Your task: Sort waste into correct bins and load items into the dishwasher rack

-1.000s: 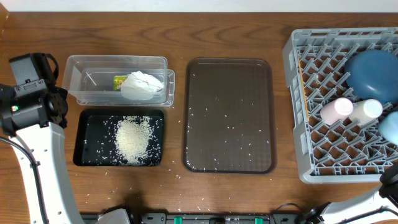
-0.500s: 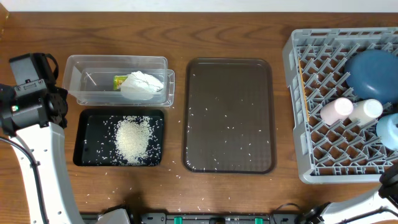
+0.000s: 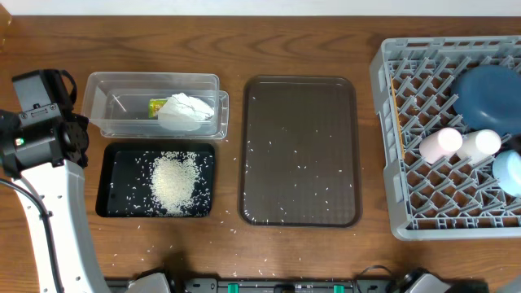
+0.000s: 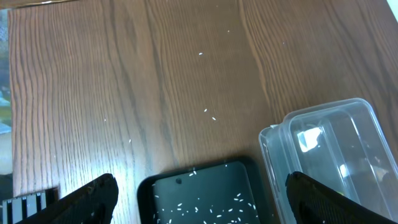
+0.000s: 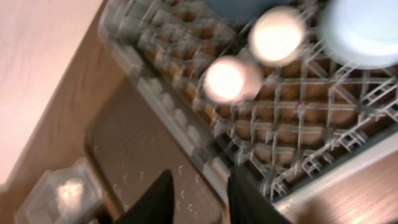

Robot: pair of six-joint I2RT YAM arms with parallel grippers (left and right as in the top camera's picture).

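In the overhead view the clear tub (image 3: 110, 98) holds the green-and-yellow wrapper (image 3: 155, 106) and the white tissue (image 3: 186, 111). The black tray (image 3: 114, 175) in front of it holds a pile of rice (image 3: 172, 181). The grey rack (image 3: 423, 203) at the right holds the dark-blue bowl (image 3: 488, 98), pink cup (image 3: 440, 145), white cup (image 3: 479, 145), light-blue bowl (image 3: 510, 172) and chopsticks (image 3: 396, 122) along its left wall. My left gripper (image 4: 199, 205) is open and empty beside the black tray (image 4: 205, 186) and the tub (image 4: 329, 143). My right gripper (image 5: 199, 199) is open and empty above the rack's edge (image 5: 186, 124).
The dark brown serving tray (image 3: 301, 150) lies in the middle with scattered rice grains on it. Loose grains also lie on the wood near the table's front edge (image 3: 236, 232). My left arm (image 3: 41, 130) stands at the far left.
My right arm has risen above the rack. The light-blue bowl now shows uncovered in the rack. The left arm has not moved.
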